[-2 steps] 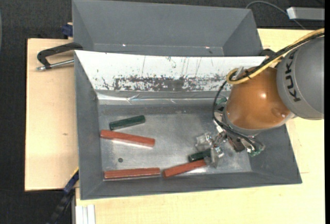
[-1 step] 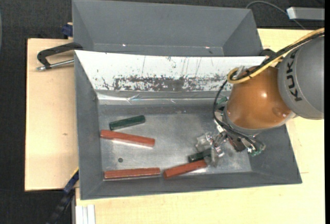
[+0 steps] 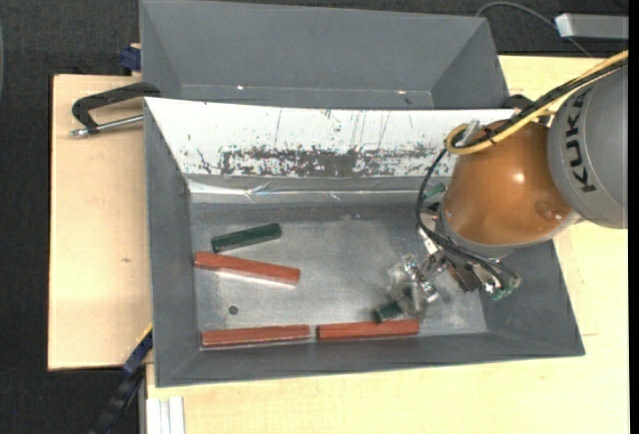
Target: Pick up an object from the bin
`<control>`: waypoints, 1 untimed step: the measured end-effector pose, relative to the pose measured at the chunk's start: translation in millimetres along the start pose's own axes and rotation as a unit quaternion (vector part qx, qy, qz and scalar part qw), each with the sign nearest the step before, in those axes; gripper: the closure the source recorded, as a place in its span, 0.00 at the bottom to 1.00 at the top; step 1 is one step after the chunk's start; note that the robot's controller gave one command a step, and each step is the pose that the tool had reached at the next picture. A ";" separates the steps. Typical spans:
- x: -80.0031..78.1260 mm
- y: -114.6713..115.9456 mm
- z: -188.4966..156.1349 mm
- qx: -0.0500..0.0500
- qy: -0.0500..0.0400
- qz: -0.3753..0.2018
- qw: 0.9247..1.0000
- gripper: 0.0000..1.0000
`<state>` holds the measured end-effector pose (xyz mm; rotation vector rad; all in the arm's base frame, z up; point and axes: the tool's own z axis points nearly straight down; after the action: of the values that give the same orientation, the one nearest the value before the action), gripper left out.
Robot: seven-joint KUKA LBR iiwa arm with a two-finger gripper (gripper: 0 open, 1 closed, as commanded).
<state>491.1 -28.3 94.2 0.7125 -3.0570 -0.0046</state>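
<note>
The step in hand looks like the reach-down: the gripper [image 3: 409,287] hangs low over the floor of the bin [image 3: 168,262], not yet lifting anything that I can see. Whether it is open or closed, or has hold of anything, I cannot tell; the metal parts at its tip blur together.

The likeliest target is a small green block [image 3: 387,313], just beside the gripper, toward the view's lower left. It lies against or just above a red bar [image 3: 367,329], which is a little farther from the gripper on the same side.

By my judgement, the next move calls for centring over the block and closing on it without catching the bar.

Well away from the gripper, toward the view's left, lie another red bar [image 3: 256,335], a red stick [image 3: 247,269] and a green stick [image 3: 247,237].
</note>
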 end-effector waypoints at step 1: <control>-1.4 -0.6 -22.0 0.002 -0.003 0.000 1.000 1.00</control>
<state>492.7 -28.3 116.1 0.7132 -3.0628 -0.0017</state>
